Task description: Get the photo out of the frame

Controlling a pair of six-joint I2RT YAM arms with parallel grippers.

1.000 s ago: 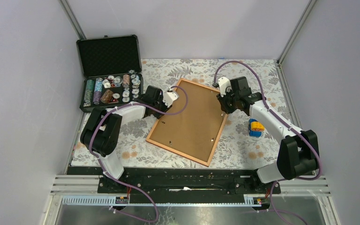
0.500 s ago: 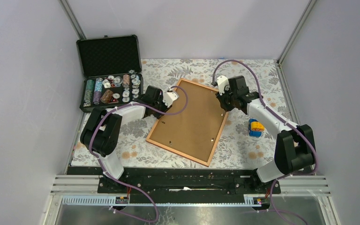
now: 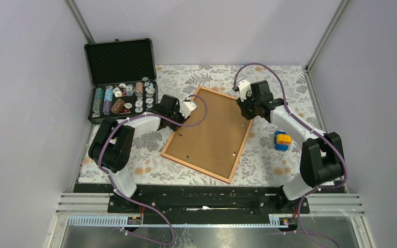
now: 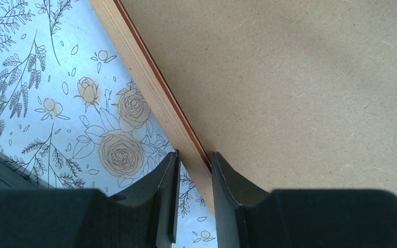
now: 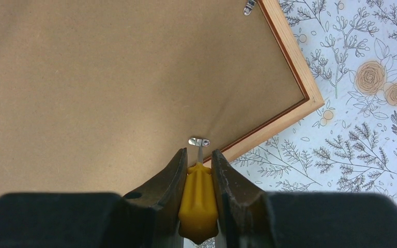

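Note:
The frame [image 3: 209,134] lies face down on the floral cloth, its brown backing board [image 4: 310,77] facing up, so the photo is hidden. My left gripper [image 3: 190,109] straddles the frame's left wooden rail [image 4: 155,88]; its jaws [image 4: 194,155] are closed on that rail, one finger outside and one over the board. My right gripper [image 3: 245,114] is at the frame's far right edge, shut on a yellow-handled screwdriver [image 5: 198,199]. The metal tip of the tool touches a small metal clip [image 5: 199,141] near the frame's corner.
An open black case [image 3: 124,101] with poker chips stands at the back left, close to the left arm. A small blue and yellow object [image 3: 281,140] lies right of the frame. Another metal clip [image 5: 248,6] sits on the frame's edge.
My right gripper has shifted a little toward the far end of the frame's right edge, screwdriver still in it. The left arm and the frame have not moved.

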